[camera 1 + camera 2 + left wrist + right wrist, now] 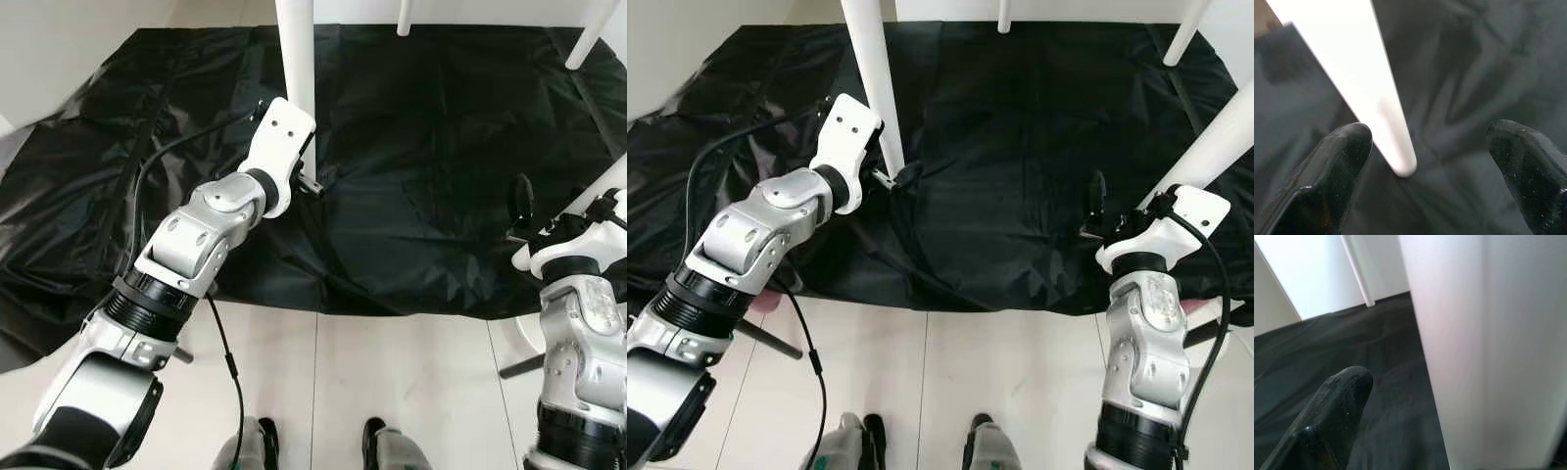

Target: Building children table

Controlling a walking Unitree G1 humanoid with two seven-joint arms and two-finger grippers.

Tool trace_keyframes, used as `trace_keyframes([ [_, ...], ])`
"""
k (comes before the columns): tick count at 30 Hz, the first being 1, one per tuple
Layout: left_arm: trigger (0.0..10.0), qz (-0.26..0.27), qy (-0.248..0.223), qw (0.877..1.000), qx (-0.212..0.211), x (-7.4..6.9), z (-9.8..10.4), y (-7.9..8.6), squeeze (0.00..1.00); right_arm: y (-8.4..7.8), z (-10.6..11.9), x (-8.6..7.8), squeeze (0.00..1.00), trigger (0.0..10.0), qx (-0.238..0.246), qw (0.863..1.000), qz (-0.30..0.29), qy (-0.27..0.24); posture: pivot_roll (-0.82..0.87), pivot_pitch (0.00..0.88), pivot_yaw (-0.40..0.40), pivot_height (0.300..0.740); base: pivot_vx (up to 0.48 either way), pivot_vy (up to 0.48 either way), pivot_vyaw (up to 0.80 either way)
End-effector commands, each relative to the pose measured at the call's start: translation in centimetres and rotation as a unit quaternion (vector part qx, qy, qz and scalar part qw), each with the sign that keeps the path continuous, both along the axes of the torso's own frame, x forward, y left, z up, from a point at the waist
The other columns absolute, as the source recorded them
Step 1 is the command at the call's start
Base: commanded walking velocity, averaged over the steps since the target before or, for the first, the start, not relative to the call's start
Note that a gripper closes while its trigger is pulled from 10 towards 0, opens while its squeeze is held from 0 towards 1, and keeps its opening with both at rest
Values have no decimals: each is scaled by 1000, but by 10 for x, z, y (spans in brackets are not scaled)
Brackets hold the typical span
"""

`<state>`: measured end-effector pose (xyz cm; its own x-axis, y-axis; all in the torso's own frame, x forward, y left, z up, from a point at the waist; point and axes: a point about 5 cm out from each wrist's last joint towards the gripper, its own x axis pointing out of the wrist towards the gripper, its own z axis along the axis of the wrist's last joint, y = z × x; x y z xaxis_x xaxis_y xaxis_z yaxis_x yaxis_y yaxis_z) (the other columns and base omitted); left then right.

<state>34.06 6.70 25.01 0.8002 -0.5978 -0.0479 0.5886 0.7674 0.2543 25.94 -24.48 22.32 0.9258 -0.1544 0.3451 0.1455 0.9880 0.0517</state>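
Observation:
The white children's table stands on a black sheet (421, 127), and I see its legs from above. My left gripper (312, 182) is open around the foot of the near-left leg (297, 69). In the left wrist view the leg's tip (1400, 164) rests on the sheet between the two black fingers (1347, 147), closer to one of them and touching neither. My right gripper (1127, 208) is beside the near-right leg (1215, 137). One finger (1337, 401) stands clear of that leg (1484, 347); the other finger is hidden behind it.
Two far table legs (404, 15) (593, 34) stand at the back of the sheet. Pale floor tiles (392, 392) lie in front of it, with my feet (260, 431) at the bottom edge. A black cable (147, 176) loops along my left arm.

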Motion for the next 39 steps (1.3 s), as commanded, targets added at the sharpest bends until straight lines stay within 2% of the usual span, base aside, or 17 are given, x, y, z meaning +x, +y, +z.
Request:
trace_keyframes([
  [1,10000,11,15,1000,2,-1,-8,6,0,6,-1,-6,0,10000,2,1000,20,-2,79,228,68,740,0,0,0],
  [8,10000,63,27,997,-23,9,-10,14,0,4,0,-12,0,10000,4,1000,16,-4,65,228,72,740,0,0,0],
  [16,10000,82,17,996,-33,17,-4,14,0,4,3,-11,0,10000,4,1000,17,-7,62,227,64,740,0,0,0],
  [22,10000,103,-6,992,-71,30,12,4,0,6,5,-9,0,10000,7,1000,22,-9,52,222,59,740,0,0,0],
  [23,10000,110,-16,989,-96,37,22,-5,0,7,7,-8,0,10000,9,1000,25,-12,49,218,59,740,0,0,0],
  [31,10000,116,-24,984,-131,41,33,-14,0,10,8,-9,0,10000,11,1000,26,-14,42,213,62,740,0,0,0],
  [32,3098,115,-27,983,-141,42,36,-15,0,11,8,-8,0,10000,9,1000,26,-15,43,213,61,740,0,0,0],
  [36,3098,118,-34,982,-145,43,38,-16,0,12,8,-8,0,10000,9,1000,25,-15,42,213,62,740,0,0,0],
  [37,0,117,-41,981,-151,44,40,-17,0,13,7,-8,0,0,16,999,28,-17,43,207,60,740,0,0,0],
  [39,0,114,-48,980,-153,44,41,-17,0,12,7,-8,0,0,18,999,25,-17,42,204,59,740,0,0,0],
])
